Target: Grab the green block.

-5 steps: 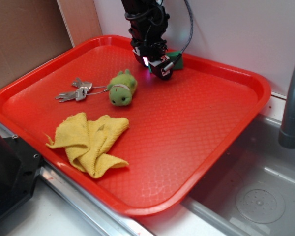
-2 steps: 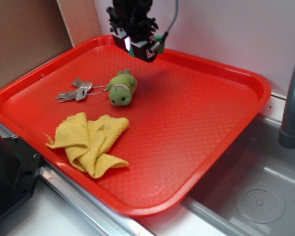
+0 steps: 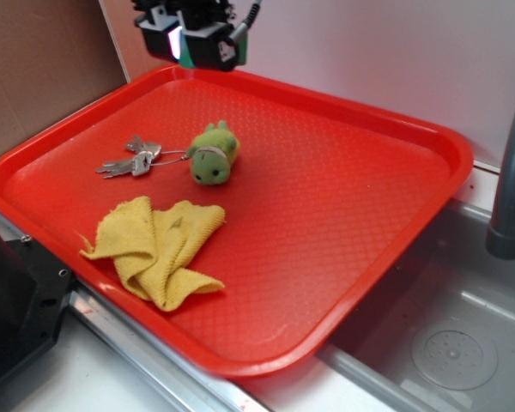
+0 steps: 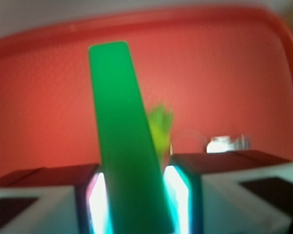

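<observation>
My gripper (image 3: 189, 41) hangs high above the far left corner of the red tray (image 3: 429, 137). It is shut on the green block (image 4: 124, 131), a flat dark green bar that sticks out from between the jaws in the wrist view. In the exterior view green of the block (image 3: 185, 60) shows between the fingers and beyond the right-hand one. The block is lifted off the tray.
A lime-green plush toy (image 3: 212, 154) on a ring with keys (image 3: 130, 160) lies on the tray's left middle. A crumpled yellow cloth (image 3: 159, 247) lies at the front left. A sink (image 3: 446, 343) and a grey faucet (image 3: 513, 172) are on the right.
My gripper has risen and moved left from the tray's far edge, carrying the green block up off the tray.
</observation>
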`<move>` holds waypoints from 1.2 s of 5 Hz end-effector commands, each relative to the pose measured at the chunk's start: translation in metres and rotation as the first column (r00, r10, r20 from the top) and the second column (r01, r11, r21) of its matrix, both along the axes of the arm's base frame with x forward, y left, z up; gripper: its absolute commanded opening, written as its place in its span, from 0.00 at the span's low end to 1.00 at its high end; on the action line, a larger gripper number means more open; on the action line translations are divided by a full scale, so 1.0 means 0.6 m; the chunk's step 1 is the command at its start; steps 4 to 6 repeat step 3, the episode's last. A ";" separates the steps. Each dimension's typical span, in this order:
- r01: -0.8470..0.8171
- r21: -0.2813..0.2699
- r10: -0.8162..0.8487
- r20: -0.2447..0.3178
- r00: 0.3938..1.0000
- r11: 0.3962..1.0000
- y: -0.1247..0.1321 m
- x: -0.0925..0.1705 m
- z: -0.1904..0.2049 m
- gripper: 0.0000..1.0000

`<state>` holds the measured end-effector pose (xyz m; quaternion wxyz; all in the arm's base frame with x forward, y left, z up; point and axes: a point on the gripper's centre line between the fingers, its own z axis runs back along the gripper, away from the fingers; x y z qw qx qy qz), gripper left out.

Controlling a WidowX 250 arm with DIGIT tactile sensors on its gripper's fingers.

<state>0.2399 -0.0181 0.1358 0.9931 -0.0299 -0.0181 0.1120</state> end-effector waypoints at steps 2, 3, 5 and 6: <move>-0.147 -0.109 0.154 0.063 0.986 0.983 -0.037 -0.104 0.058 0.00; -0.125 -0.124 0.133 0.058 0.990 0.984 -0.027 -0.095 0.047 0.00; -0.125 -0.124 0.133 0.058 0.990 0.984 -0.027 -0.095 0.047 0.00; -0.125 -0.124 0.133 0.058 0.990 0.984 -0.027 -0.095 0.047 0.00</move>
